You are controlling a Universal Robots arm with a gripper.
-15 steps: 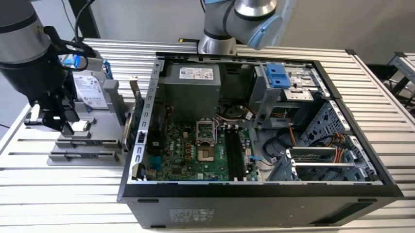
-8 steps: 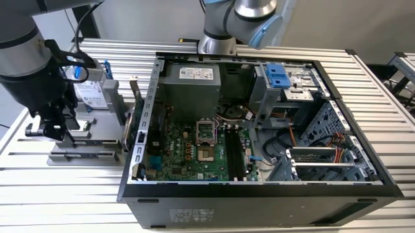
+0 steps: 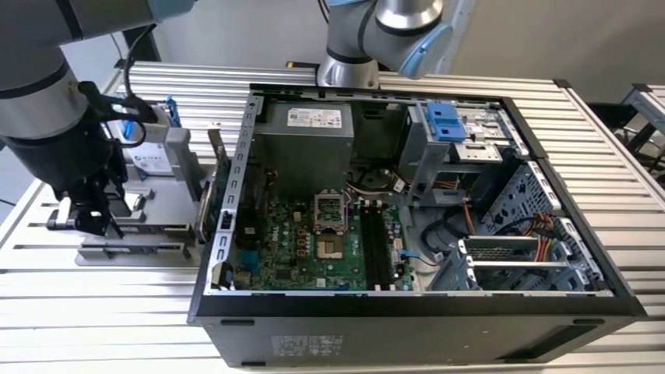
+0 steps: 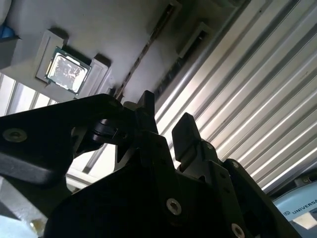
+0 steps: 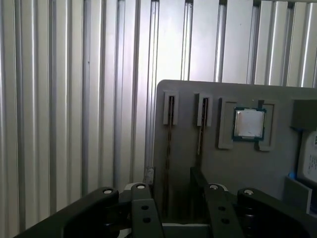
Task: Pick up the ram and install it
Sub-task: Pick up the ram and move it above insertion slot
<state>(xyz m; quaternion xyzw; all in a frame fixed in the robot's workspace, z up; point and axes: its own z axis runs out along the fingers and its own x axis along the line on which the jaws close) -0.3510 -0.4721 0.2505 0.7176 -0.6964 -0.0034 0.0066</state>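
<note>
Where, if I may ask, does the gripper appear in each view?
Exterior view: the gripper at the exterior view's left, over the holder.
First wrist view: the gripper in the foreground, framing the ram.
Second wrist view: the gripper in front of the holder.
Shared landmark: the ribbed table.

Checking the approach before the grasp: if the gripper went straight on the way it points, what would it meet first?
Probably the ram, standing on edge in the grey holder. It lies in line with the gap of the open gripper, though depth is unclear.

A blue cap [image 4: 297, 206] bears lettering; the white label [image 3: 314, 117] is illegible.
</note>
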